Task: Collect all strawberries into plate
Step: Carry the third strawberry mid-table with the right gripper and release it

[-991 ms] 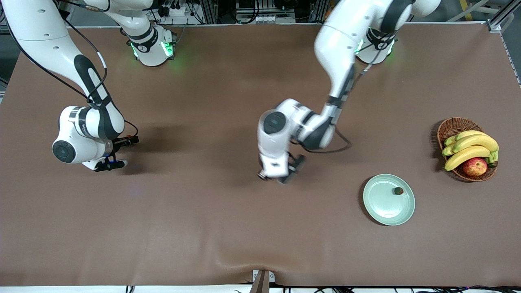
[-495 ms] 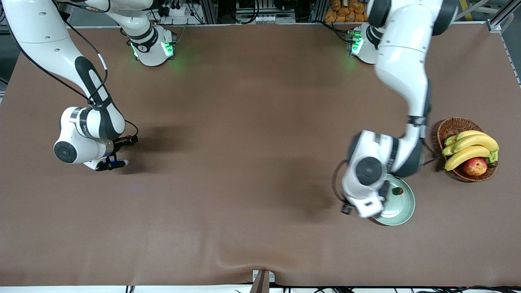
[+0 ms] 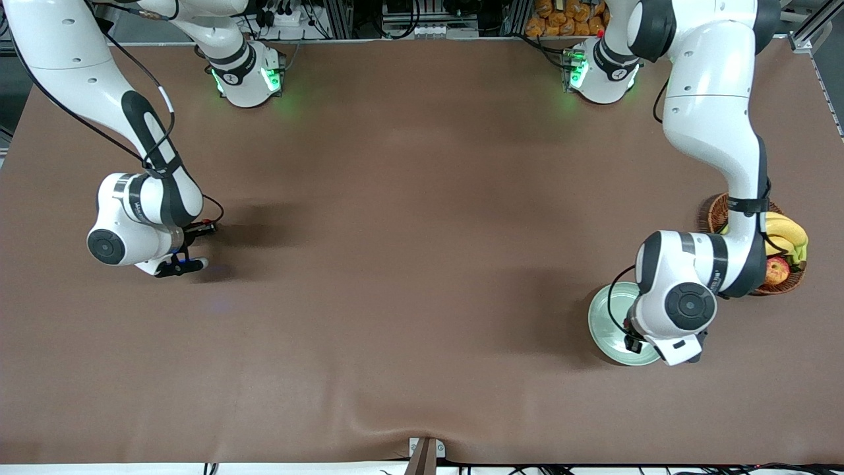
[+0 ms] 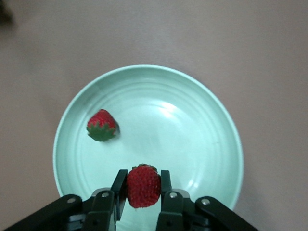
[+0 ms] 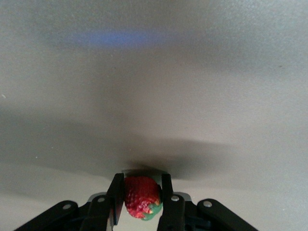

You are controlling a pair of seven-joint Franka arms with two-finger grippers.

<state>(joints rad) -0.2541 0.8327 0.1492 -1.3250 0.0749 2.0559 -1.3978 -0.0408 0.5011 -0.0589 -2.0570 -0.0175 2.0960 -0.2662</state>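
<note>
The pale mint-green plate lies on the brown table near the left arm's end, partly under the left arm's wrist. In the left wrist view the plate holds one strawberry. My left gripper is shut on a second strawberry and hangs over the plate. My right gripper is shut on a third strawberry, low over the bare table at the right arm's end. In the front view that right gripper sits under the wrist.
A brown wicker basket with bananas and a red-yellow apple stands beside the plate, toward the left arm's end and farther from the front camera. The left forearm crosses over the basket.
My left arm swung from the table's middle to over the plate, carrying its strawberry. The right arm has stayed almost still.
</note>
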